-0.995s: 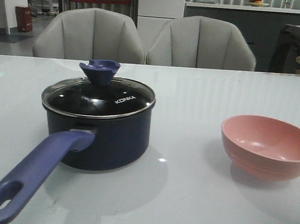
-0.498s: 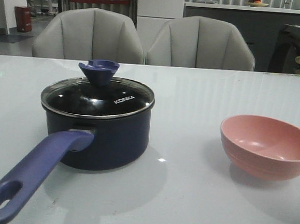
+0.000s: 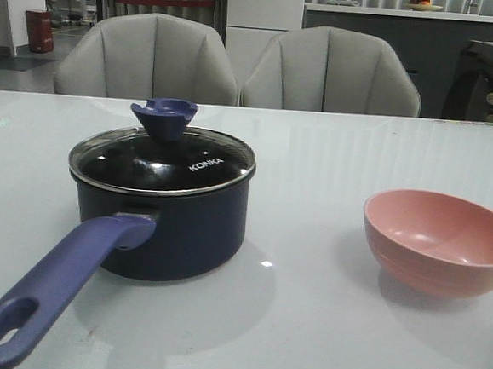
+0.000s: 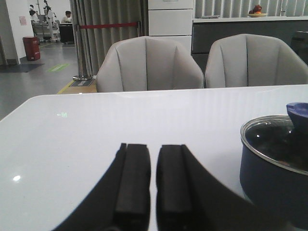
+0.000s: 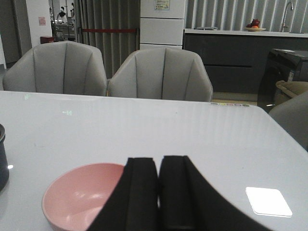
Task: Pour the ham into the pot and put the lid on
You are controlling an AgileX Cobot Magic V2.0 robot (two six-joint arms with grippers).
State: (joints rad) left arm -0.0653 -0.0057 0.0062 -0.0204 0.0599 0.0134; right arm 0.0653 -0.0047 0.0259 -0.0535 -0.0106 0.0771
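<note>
The white glossy table carries the dark navy saucepan, its round glass lid already on, and the empty pink bowl — ham unseen; left tool and right tool clenched, empty, nothing left but to rest

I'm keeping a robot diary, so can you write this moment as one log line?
lid: on pot | pink bowl: looks empty, right of pot | ham: not visible | left gripper: shut, empty | right gripper: shut, empty
</note>
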